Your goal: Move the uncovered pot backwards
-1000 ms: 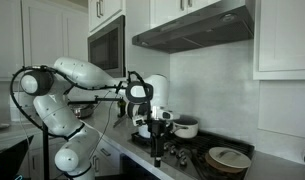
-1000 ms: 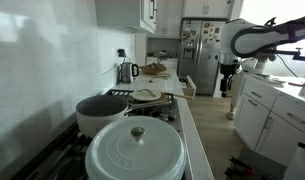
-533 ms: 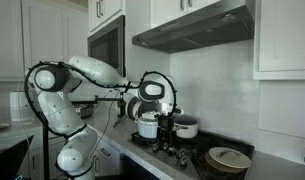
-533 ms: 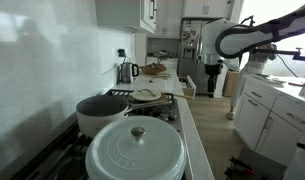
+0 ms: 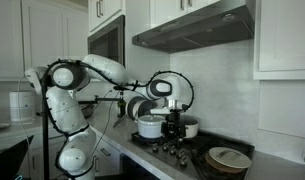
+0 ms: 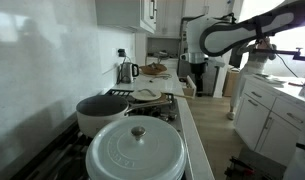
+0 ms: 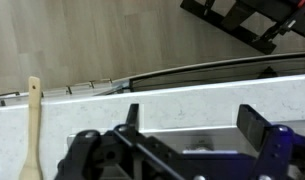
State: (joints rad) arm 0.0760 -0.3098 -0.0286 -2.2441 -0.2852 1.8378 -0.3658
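In an exterior view, the uncovered pot [image 5: 189, 128] looks like hard metal that will not bend. It is small, so I think it is light, but I cannot see if anything is inside. Shiny metal can slip, so I would take it by the rim on the near side, one finger inside and one outside. I cannot make out a handle. The pot is low and silvery white, with a dark rim. It sits at the back of the stove [image 5: 195, 163], near the wall. A bigger pot [image 5: 149, 126] stands close by, and my gripper [image 5: 173, 124] hangs in front of the two, well away from the small one. A pale lid [image 5: 229, 158] with a handle on top sits further along. From here I cannot tell how wide the jaws are.

In an exterior view from the end of the counter, I think the uncovered pot [image 6: 102, 115] is the one with the dark top and pale sides. It sits by the wall, behind a big white lid [image 6: 137, 150]. The gripper [image 6: 198, 68] is small and dark here.

In the wrist view, the jaws stand wide apart with nothing between them. I see the counter [image 7: 172, 95] and a wooden spoon [image 7: 34, 120], but no pot.
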